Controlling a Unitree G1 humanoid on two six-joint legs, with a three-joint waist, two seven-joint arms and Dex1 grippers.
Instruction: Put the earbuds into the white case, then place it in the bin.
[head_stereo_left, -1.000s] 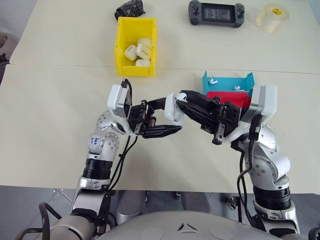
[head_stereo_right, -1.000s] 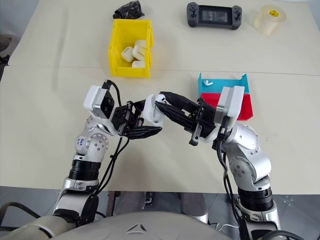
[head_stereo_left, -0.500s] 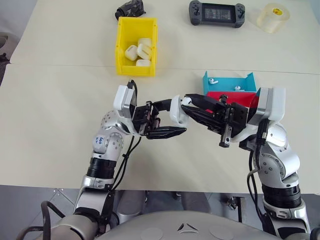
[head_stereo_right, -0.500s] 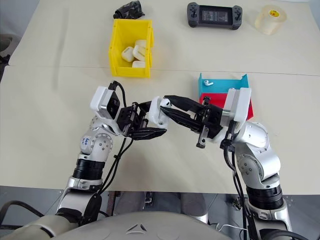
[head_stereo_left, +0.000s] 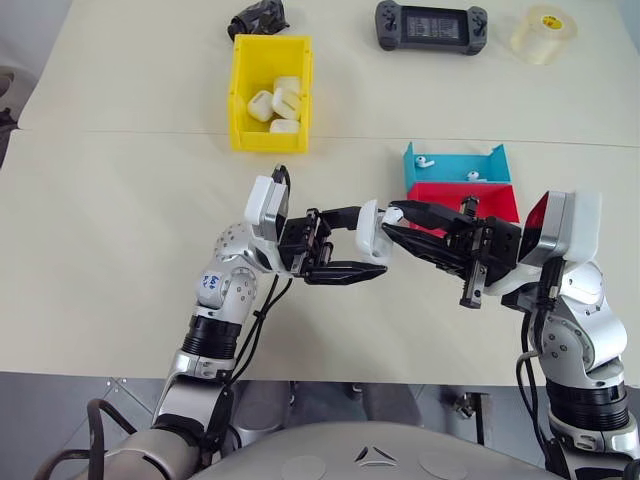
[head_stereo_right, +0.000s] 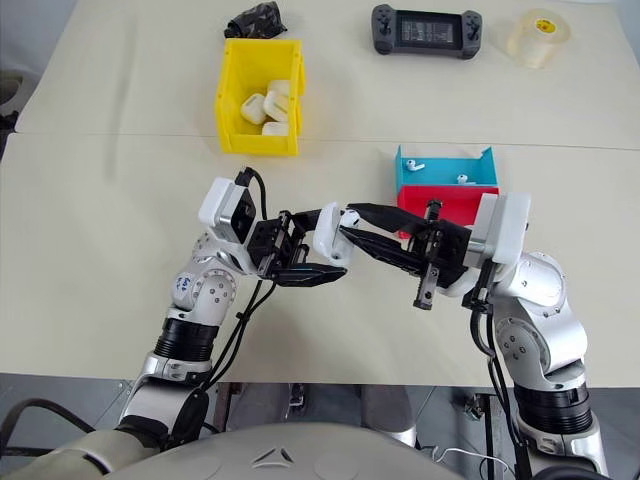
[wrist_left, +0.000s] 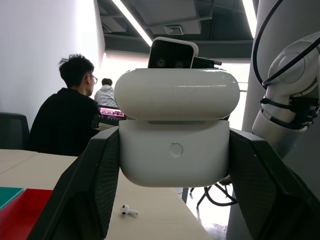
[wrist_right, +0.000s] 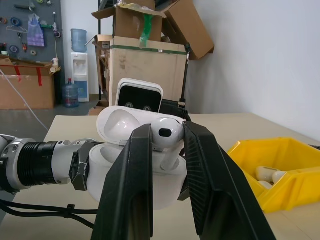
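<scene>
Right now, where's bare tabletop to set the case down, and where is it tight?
Bare: the wide stretch left of the yellow bin, and the strip between the bin and the teal tray. Tight: the far edge with the game console and tape roll; also around the red tray.
</scene>
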